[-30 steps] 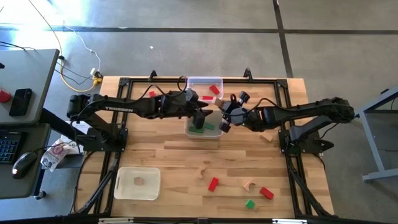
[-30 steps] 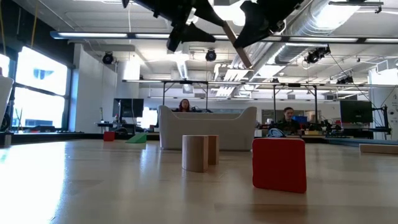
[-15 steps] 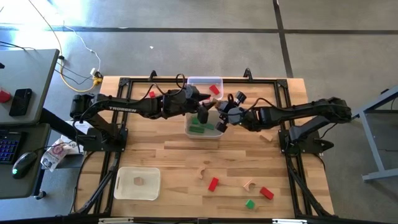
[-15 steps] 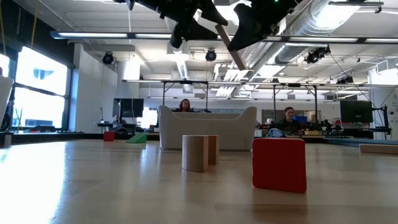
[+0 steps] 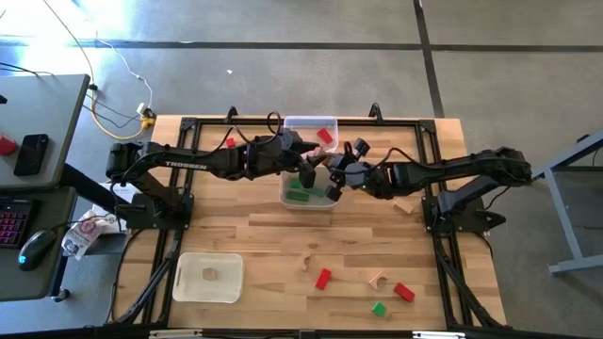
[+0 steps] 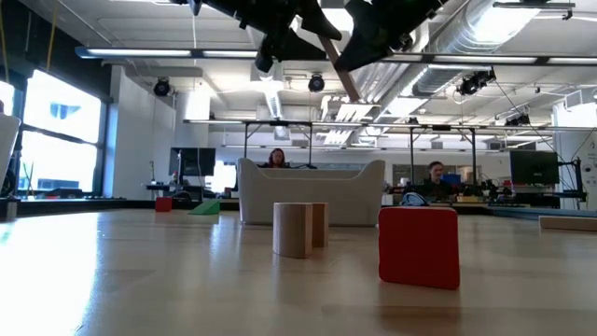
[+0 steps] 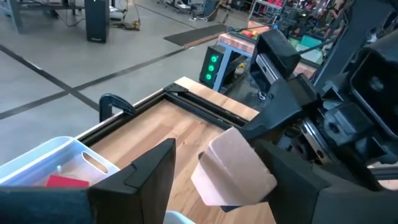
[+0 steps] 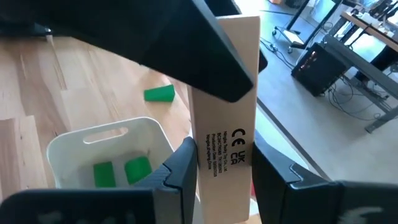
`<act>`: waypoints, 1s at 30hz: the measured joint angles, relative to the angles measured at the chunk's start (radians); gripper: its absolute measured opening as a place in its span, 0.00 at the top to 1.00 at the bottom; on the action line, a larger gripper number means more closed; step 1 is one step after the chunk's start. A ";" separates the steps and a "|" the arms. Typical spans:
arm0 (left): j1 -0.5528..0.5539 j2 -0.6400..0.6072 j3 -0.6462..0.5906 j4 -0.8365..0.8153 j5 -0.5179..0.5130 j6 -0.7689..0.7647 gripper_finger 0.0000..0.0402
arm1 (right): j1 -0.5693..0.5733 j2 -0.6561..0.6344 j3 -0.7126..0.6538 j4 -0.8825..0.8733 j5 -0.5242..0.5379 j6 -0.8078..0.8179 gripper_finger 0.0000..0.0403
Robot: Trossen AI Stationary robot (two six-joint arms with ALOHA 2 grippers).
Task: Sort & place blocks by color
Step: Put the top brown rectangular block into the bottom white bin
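Observation:
My right gripper (image 8: 227, 167) is shut on a plain wood bar (image 8: 227, 93) with a printed label, high above the clear tray (image 5: 306, 196) that holds green blocks. In the low view the bar (image 6: 338, 70) slants in the air. My left gripper (image 7: 214, 148) is open. Its fingers stand on either side of the bar's far end (image 7: 233, 168), with gaps showing on both sides. In the high view both grippers meet mid-table, the left (image 5: 307, 160) and the right (image 5: 332, 179). My right gripper pinches the wood bar between its two fingers, just below the printed label (image 8: 227, 146). The fingers lie across the bar. The bar sticks out well beyond the fingertips toward the left gripper, lifted clear of table and trays and slanting.
A far tray (image 5: 311, 127) holds red blocks. A white tray (image 5: 209, 280) near the left front holds one wood block. Loose blocks lie toward the near right: red (image 5: 323, 278), red (image 5: 403, 292), green (image 5: 379, 308), wood (image 5: 377, 280). People sit beyond the table.
My left gripper rose from over the green-block tray and swung toward the far edge, so its open fingers now stand around the bar's end. My right gripper carried the bar a little toward the table's left, toward the left gripper.

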 joint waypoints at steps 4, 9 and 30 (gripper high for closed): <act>0.000 0.000 0.000 0.000 0.000 0.018 0.53 | 0.000 0.000 0.000 0.004 -0.011 -0.006 0.76; 0.000 0.000 0.000 0.002 0.023 0.063 0.66 | 0.000 0.000 0.000 0.004 -0.015 -0.018 0.76; -0.017 -0.006 0.000 -0.096 0.049 0.216 0.97 | -0.001 -0.001 0.000 -0.012 -0.048 -0.011 0.76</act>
